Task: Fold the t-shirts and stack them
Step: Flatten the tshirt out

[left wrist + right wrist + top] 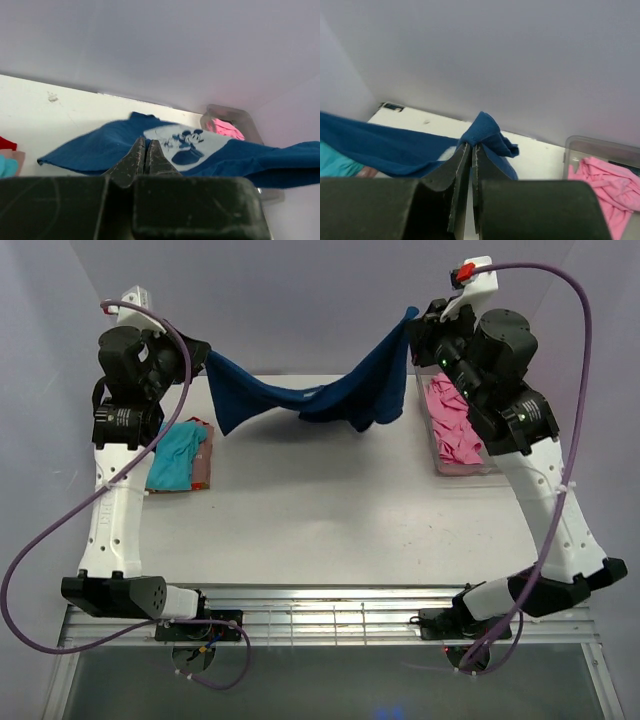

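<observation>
The navy blue t-shirt [300,400] hangs in the air over the back of the table, sagging between my two raised grippers. My left gripper [203,357] is shut on its left end, and its white printed graphic [185,145] shows just past the closed fingertips [138,150]. My right gripper [412,328] is shut on the right end, where a bunch of navy cloth [485,130] sticks out above the tips. A turquoise t-shirt [178,455] lies folded at the table's left edge. A pink t-shirt [452,420] lies crumpled in the tub.
A clear plastic tub [440,465] stands at the right edge of the white table [320,510]. A reddish cloth [202,465] shows under the turquoise shirt. Grey walls close off the back and both sides.
</observation>
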Action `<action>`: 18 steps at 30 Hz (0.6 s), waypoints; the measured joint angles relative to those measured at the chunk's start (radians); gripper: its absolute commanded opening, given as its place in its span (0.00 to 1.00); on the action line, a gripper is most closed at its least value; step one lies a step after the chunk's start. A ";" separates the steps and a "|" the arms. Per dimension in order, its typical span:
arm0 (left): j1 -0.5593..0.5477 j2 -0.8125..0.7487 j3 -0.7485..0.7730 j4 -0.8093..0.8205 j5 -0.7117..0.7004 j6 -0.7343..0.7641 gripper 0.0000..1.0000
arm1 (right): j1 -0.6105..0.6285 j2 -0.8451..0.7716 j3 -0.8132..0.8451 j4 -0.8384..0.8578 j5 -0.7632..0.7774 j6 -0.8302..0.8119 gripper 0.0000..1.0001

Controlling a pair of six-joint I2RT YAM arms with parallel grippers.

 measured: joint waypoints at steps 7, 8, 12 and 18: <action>-0.023 -0.087 0.140 -0.102 0.035 -0.063 0.00 | 0.195 -0.076 0.207 -0.150 0.031 -0.023 0.08; -0.023 -0.093 0.192 -0.114 0.035 -0.073 0.00 | 0.202 -0.083 0.241 -0.158 0.030 -0.019 0.08; -0.024 -0.126 0.391 -0.148 0.035 -0.117 0.00 | 0.210 -0.163 0.285 -0.154 0.027 0.004 0.08; -0.024 -0.230 0.433 -0.148 0.047 -0.188 0.00 | 0.210 -0.263 0.290 -0.079 0.033 0.031 0.08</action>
